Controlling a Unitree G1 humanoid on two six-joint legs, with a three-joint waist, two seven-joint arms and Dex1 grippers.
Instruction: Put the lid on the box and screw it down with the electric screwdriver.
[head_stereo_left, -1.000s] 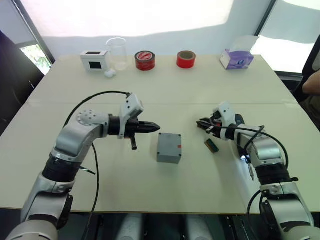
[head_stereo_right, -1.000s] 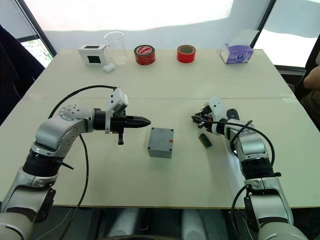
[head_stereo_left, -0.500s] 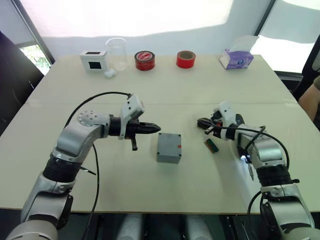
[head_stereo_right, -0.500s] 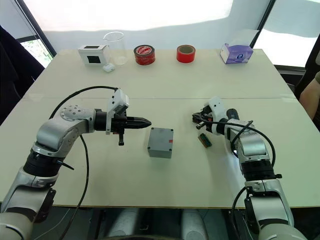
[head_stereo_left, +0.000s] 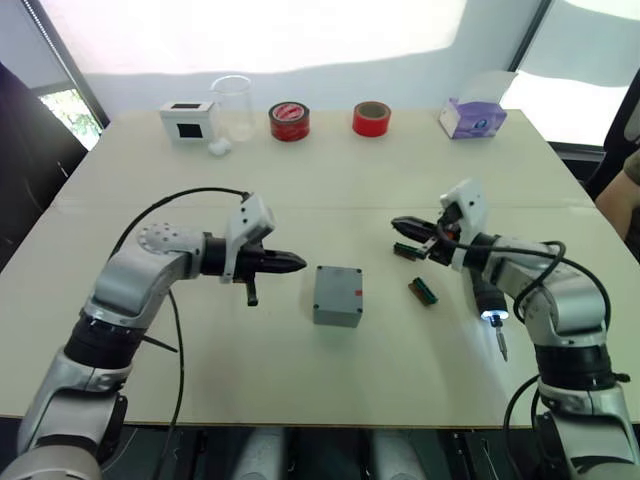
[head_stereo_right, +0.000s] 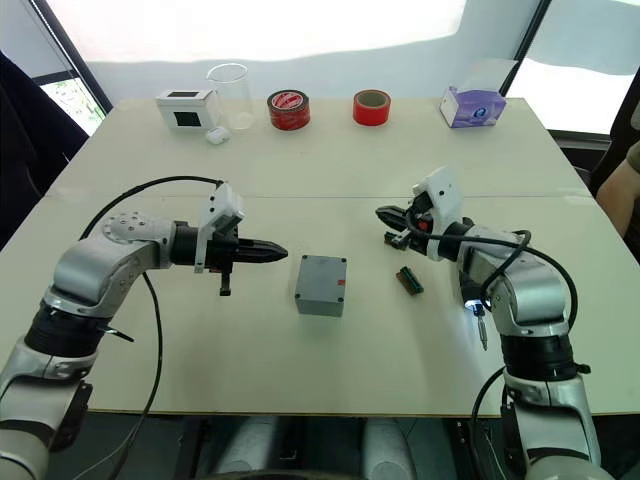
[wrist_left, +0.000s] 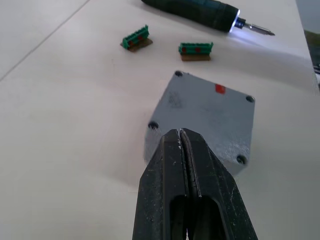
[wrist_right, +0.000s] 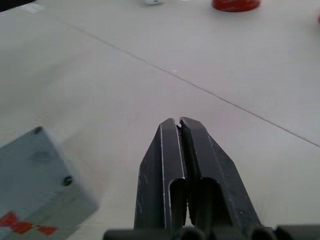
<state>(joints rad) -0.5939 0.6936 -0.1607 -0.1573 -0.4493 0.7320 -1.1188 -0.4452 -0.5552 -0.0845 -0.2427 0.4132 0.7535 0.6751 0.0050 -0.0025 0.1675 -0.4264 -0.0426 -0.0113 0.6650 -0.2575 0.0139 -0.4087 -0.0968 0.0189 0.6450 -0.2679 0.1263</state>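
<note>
The grey box stands mid-table, and the lid lies flush on top of it, a flat face with a hole at each corner and a red mark. My left gripper hovers just left of the box, shut and empty, its tip pointing at the box's near edge. My right gripper is raised over the table to the right of the box, shut on nothing. The black electric screwdriver lies on the table under my right forearm, its tip light on and its bit pointing toward the front edge.
Two small green connector pieces lie between the box and the screwdriver. Along the far edge stand a white box with a black face, a clear beaker, two red tape rolls and a purple tissue box.
My right arm has lifted off the table, uncovering more of the screwdriver lying beneath it. My left gripper has drawn back a little to the left of the box.
</note>
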